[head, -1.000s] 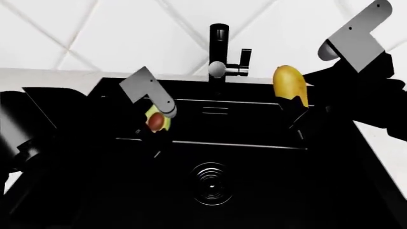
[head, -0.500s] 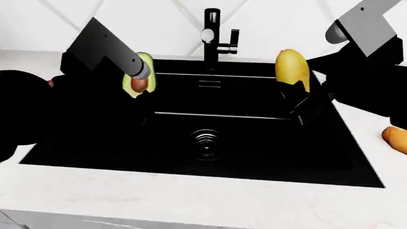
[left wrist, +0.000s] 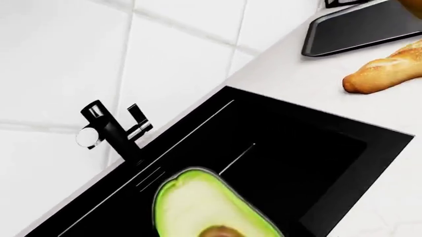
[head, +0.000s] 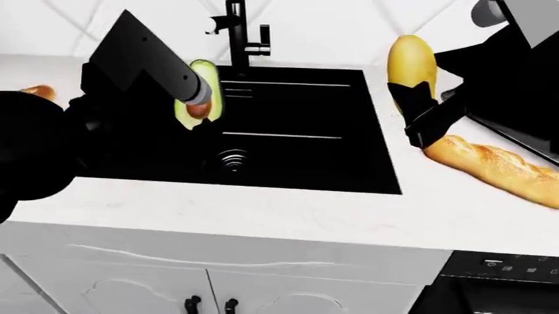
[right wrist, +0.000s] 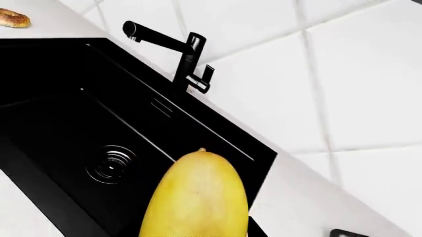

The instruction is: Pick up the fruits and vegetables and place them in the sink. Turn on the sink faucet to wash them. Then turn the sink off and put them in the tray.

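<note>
My left gripper is shut on the halved avocado, held in the air over the left part of the black sink. In the left wrist view the avocado shows its green flesh and the top of its pit. Held upright at the sink's right rim is the yellow fruit, with my right gripper shut on its lower end; it fills the near part of the right wrist view. The black faucet stands behind the sink. The flat tray lies on the counter past the baguette.
A long baguette lies on the white counter right of the sink, just below my right gripper. A bread roll sits on the counter at the far left. The drain is in the basin floor. White cabinets are below the counter front.
The head view has pulled back and swung right, so the sink now shows left of centre. Both fruits stay gripped; the yellow fruit has moved from over the basin to its right rim.
</note>
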Motion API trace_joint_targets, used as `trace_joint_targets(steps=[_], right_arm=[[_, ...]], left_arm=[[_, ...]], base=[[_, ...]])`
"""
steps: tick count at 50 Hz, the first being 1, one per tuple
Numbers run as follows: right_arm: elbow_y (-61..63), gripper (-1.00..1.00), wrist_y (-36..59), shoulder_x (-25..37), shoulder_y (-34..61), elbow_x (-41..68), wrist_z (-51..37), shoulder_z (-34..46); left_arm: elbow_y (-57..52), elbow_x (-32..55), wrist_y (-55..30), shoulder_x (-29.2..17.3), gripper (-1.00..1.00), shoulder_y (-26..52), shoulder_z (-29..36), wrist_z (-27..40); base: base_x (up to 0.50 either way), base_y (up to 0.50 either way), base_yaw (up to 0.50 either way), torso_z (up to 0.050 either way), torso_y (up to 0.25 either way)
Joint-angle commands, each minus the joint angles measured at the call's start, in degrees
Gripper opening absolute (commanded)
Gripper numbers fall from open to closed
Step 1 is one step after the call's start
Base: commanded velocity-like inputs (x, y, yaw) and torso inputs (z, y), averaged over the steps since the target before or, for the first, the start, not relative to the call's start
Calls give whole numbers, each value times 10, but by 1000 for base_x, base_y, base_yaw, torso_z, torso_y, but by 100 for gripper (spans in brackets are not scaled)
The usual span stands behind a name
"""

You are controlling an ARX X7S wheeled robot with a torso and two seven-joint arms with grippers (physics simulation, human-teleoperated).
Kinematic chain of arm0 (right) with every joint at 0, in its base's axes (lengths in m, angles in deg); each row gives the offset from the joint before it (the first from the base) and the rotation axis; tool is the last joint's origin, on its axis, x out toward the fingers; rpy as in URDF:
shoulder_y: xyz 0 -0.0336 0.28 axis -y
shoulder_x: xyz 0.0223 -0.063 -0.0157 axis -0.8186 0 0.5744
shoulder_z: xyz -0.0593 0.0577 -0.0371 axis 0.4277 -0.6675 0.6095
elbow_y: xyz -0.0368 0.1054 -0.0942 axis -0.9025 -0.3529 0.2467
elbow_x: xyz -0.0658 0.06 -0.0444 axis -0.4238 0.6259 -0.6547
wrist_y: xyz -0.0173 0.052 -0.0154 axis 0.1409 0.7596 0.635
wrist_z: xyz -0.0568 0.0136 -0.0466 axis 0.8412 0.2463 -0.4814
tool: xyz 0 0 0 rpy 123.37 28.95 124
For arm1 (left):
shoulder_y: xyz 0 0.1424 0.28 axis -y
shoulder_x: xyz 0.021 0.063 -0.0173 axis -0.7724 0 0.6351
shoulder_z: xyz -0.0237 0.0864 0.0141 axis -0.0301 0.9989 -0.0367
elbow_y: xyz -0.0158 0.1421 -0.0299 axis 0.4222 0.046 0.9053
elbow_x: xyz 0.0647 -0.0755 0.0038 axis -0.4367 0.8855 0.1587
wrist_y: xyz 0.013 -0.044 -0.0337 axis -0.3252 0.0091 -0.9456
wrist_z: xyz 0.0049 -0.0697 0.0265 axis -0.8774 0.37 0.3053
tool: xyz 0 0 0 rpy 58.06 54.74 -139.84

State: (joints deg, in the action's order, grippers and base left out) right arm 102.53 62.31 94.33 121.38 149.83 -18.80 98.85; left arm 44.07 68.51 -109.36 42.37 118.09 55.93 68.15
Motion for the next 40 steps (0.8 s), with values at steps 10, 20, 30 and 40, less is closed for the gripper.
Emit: trace_joint_targets(steps=[10,20,30,40], right_arm=[[-1,-100,-10,2,10,5,-7,-19],[3,-100,-24,11,-6,1,0,-20],[9,-100,-36,11,-12,-12,12,-12],[9,-100,-33,12,-14,-12,11,-7]], left_arm=[[-2,4,-3,6,-100,11,0,7],[9,1,-10,29,-100,28,11,1],[31,-16,2,43,-100,29,23,-14],[27,-15,3,43,-100,27,24,-12]], base=[[-320,-472,0,0,0],[-182,-514,0,0,0],[-61,-506,0,0,0],[38,-499,0,0,0]])
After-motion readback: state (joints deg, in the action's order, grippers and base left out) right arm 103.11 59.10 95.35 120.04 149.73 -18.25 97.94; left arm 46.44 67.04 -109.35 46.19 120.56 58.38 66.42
